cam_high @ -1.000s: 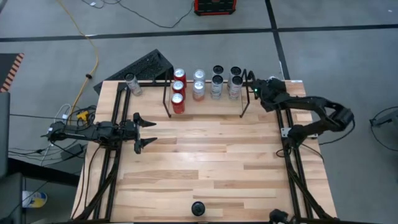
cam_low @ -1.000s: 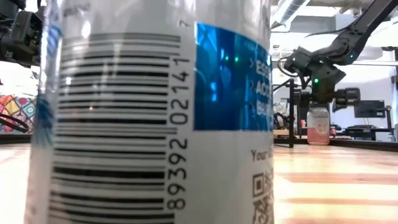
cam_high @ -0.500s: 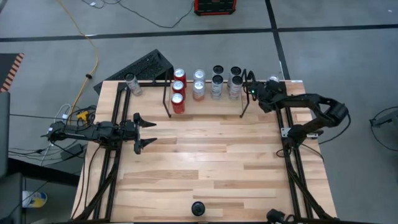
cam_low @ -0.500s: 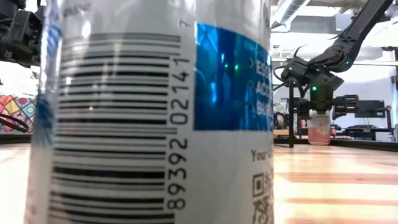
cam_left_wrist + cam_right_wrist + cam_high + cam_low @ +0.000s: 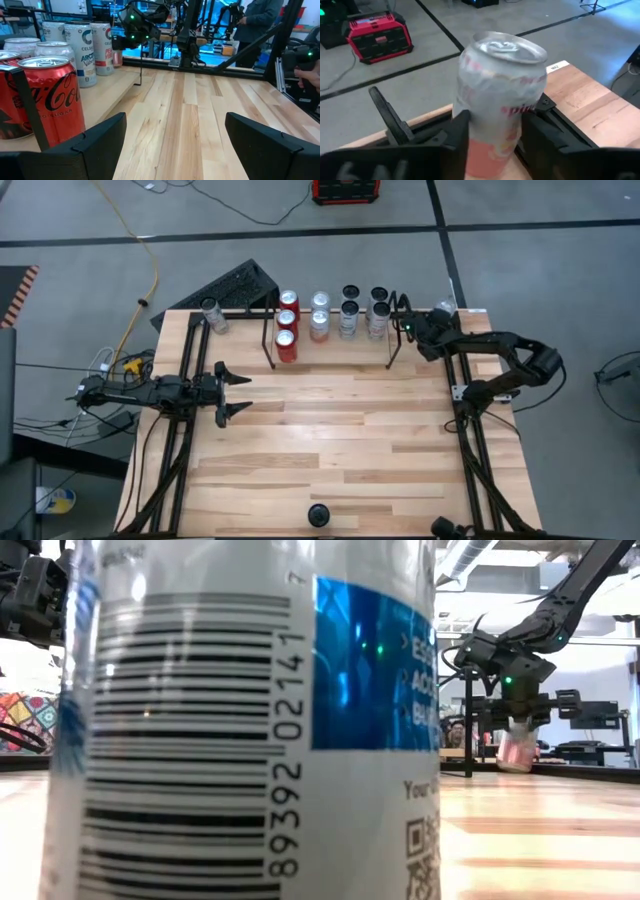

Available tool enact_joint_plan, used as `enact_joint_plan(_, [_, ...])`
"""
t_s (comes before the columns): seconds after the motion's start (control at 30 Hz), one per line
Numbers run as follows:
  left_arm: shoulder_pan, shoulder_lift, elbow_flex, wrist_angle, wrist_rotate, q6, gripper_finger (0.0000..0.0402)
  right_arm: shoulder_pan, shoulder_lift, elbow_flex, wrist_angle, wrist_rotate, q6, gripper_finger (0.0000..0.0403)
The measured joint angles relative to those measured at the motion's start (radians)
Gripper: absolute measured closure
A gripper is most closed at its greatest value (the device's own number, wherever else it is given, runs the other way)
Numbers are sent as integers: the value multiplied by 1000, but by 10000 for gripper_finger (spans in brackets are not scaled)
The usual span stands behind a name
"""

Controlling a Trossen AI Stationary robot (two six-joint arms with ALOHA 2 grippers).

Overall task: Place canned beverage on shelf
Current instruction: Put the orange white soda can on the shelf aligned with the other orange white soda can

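Observation:
A pink-and-white canned beverage (image 5: pixel 500 100) stands tilted at the table's far right corner (image 5: pixel 444 307), just right of the shelf. My right gripper (image 5: pixel 495 135) is closing on it (image 5: pixel 518 725). The shelf (image 5: pixel 268 340), a low rack of thin black rods at the far edge, holds three red cans (image 5: pixel 287 330) and several silver ones (image 5: pixel 349 318). My left gripper (image 5: pixel 235 392) waits open over the table's left side, pointing level toward the right (image 5: pixel 175 125). My right gripper presses on the can's near face with its two fingertips, closer together than the can is wide. The fingers (image 5: pixel 545 135) come slanting down from the table's right side. The can leans away from the fingertips (image 5: pixel 517 748); whether its bottom rim touches the table I cannot tell.
A silver-and-blue can (image 5: pixel 318 515) stands at the near edge and fills most of the low view (image 5: pixel 250 720). Another can (image 5: pixel 210 315) stands at the far left corner. Black rails (image 5: pixel 470 430) run along both table sides. A person (image 5: pixel 255 20) stands beyond the table.
My right gripper has come down against the pink can and tipped it. The can stood upright below the gripper a second ago and now leans away from the fingers.

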Motion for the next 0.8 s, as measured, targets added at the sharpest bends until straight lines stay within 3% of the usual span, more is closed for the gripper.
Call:
enact_joint_plan(0.17, [0, 0, 0, 0, 0, 0, 74, 12, 0, 0, -26, -39, -1, 299])
enact_joint_plan(0.43, [0, 0, 0, 0, 0, 0, 74, 95, -26, -1, -96, -151, 1, 337])
enact_joint_plan(0.6, [0, 0, 0, 0, 0, 0, 74, 169, -164, 0, -171, -155, -22, 366])
enact_joint_plan(0.8, [0, 0, 0, 0, 1, 0, 74, 181, -389, 60, -239, -110, -190, 399])
